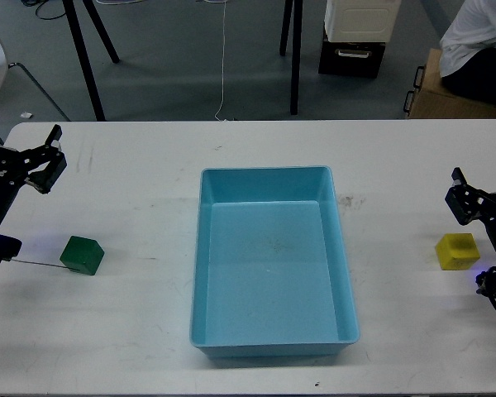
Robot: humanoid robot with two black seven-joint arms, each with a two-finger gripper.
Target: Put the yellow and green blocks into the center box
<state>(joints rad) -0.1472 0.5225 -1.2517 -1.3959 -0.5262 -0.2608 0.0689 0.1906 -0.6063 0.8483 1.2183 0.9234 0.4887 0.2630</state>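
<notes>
A green block [82, 254] lies on the white table [132, 331] at the left. A yellow block [457, 251] lies at the right. The empty blue box [269, 337] stands in the middle. My left gripper [21, 147] is open and empty, behind and to the left of the green block. My right gripper [484, 188] is open and empty, just behind and to the right of the yellow block. Neither gripper touches a block.
The table's far edge runs behind the box. Beyond it are dark stand legs [87, 62], a white container on a black case [357, 33] and a seated person [478, 45] at the far right. A thin cable [33, 264] lies beside the green block.
</notes>
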